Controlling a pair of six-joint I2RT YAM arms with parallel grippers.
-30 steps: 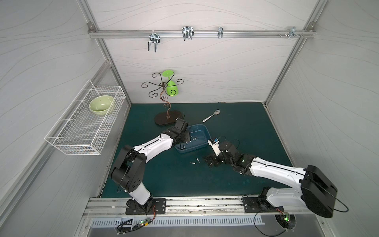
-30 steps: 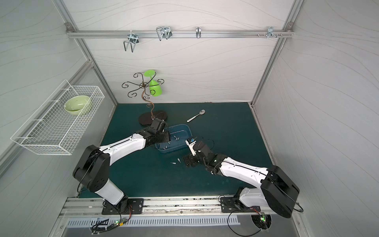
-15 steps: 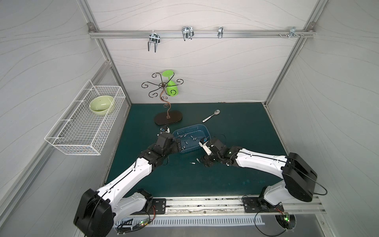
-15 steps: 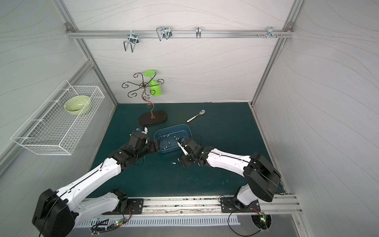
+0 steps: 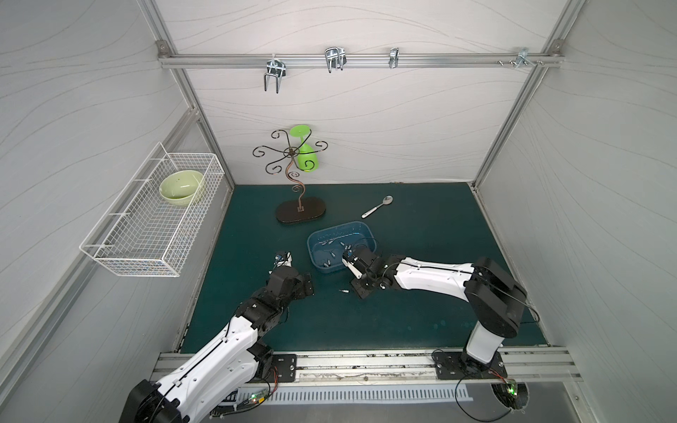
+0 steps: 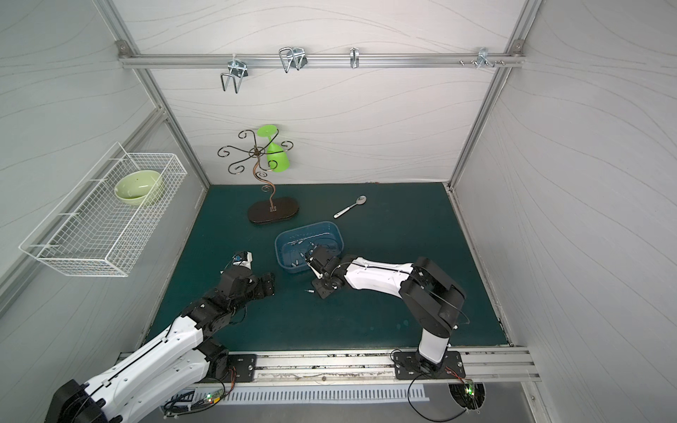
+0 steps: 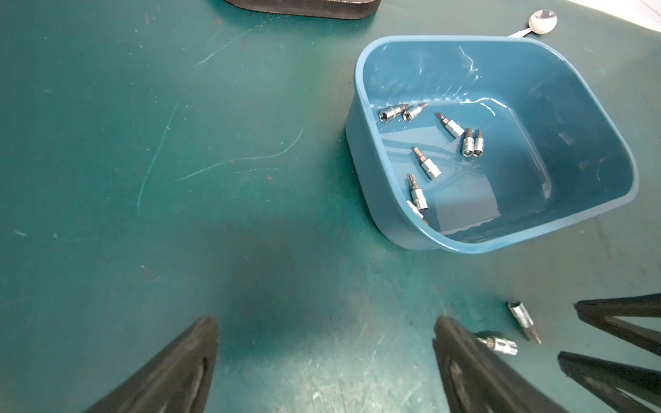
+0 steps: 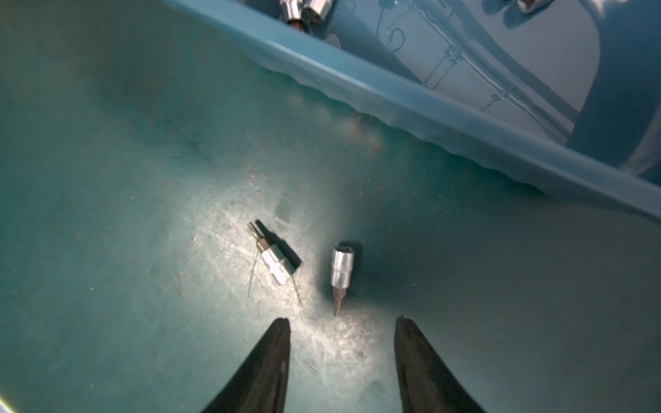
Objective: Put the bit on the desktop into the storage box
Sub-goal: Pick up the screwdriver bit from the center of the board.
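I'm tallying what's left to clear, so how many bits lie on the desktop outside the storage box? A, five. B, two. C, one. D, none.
B: the right wrist view shows one bit and another bit beside it on the desktop, just outside the storage box and ahead of the open right end effector.

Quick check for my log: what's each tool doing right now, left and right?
Left tool: open wide, holding nothing.
Right tool: partly open, holding nothing; a bit lies just ahead.
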